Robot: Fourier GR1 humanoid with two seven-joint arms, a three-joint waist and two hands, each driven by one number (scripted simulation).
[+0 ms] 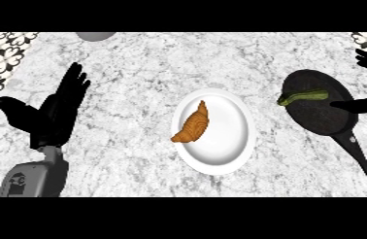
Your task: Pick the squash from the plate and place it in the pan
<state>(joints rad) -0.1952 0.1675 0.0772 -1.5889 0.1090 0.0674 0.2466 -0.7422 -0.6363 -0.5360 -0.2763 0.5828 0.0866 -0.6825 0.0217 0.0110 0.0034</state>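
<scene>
Since the squash [303, 96] already lies inside the pan [319, 117], these notes cover how it would handle if I must touch it again.

Squash, position: on the pan's dark floor toward the upper left rim, lying roughly level, tilted up a little to the right.
Squash, feel: I judge it stiff, fairly light, with a smooth green skin that may slide under black fingertips; not fragile.
Squash, hold: across the middle of its length, thumb on one long side, fingers on the other; the ends taper and would slip.
Pan: round, black, its handle [354, 146] running down to the right and out of view.
Plate [231, 150]: white, at centre, well apart from the pan; only a croissant [193, 125] rests on it, brown and curved.
Right hand [350, 105]: only dark fingertips show at the right edge, one reaching over the pan's rim near the squash, apart from it. Whether those fingers are spread or curled, I cannot tell.
Left hand [58, 107]: at the left, fingers straight and up, thumb out to the side, grasping nothing, resting.
Surface: pale marbled counter [136, 68], flat and hard; a rounded thing could roll on it.
Room: a grey rounded object [96, 35] sits cut off at the top edge; patterned tile [14, 51] shows at the upper left corner.
Task, judged: placing looks done; only withdrawing the right hand seems left.
</scene>
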